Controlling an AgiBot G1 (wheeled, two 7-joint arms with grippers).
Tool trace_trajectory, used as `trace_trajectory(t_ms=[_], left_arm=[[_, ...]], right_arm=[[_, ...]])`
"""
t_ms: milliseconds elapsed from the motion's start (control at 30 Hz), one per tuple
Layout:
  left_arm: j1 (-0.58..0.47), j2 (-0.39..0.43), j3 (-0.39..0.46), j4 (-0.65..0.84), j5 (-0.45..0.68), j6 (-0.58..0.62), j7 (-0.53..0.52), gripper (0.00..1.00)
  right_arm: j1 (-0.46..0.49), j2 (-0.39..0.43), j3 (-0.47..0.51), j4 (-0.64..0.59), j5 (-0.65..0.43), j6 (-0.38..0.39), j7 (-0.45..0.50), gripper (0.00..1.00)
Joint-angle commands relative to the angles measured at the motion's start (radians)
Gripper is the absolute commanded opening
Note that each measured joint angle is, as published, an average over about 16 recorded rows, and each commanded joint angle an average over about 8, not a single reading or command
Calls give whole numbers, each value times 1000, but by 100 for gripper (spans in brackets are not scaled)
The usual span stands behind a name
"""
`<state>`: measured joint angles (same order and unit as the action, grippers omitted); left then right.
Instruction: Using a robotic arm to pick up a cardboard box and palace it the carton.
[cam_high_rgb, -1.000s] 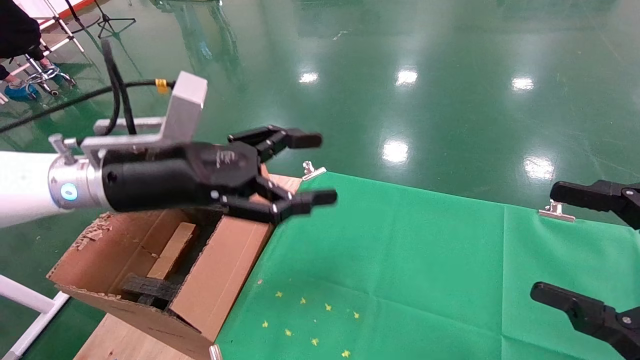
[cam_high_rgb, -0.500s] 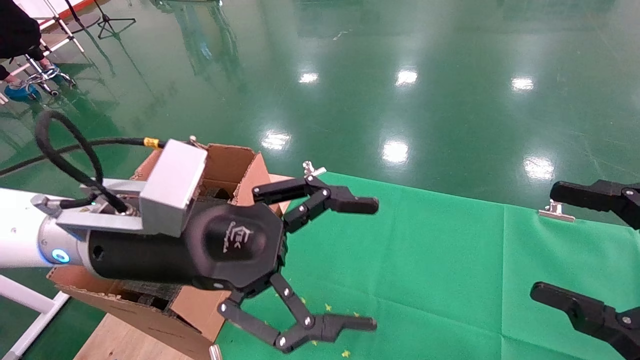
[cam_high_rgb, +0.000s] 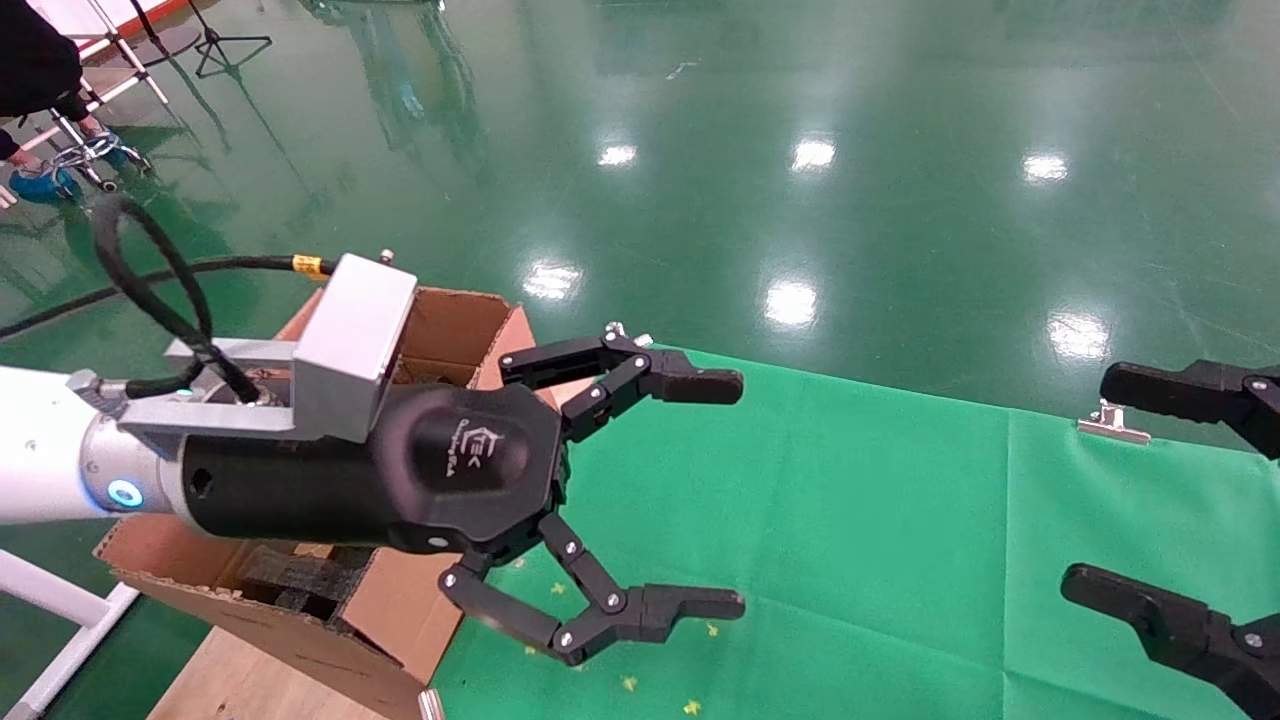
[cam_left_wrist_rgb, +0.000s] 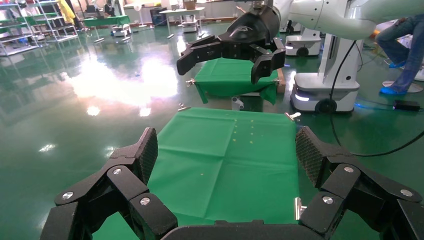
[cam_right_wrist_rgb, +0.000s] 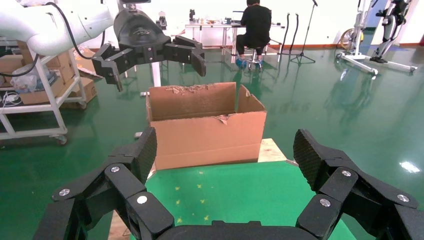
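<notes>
The white and silver left arm's black two-finger tool hangs spread and empty above the green-clothed table, just beside the large brown flapped carton. The small brown cardboard box is not visible; it may be inside the carton, hidden behind the arm. The placing looks done, and the left arm has already drawn back. The right tool waits spread at the table's right edge.
</notes>
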<state>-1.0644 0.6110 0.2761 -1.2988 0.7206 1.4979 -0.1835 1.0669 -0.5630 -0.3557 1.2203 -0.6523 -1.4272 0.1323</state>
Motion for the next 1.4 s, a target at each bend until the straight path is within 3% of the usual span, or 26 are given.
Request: trace_trajectory(t_ms=[33, 1400], left_arm=[[-2, 0, 1, 3, 2, -1, -1, 100], [-10, 0, 4, 16, 11, -3, -5, 100]], right_arm=[[0, 0, 0, 0, 0, 0, 0, 100], [0, 0, 0, 0, 0, 0, 0, 100]])
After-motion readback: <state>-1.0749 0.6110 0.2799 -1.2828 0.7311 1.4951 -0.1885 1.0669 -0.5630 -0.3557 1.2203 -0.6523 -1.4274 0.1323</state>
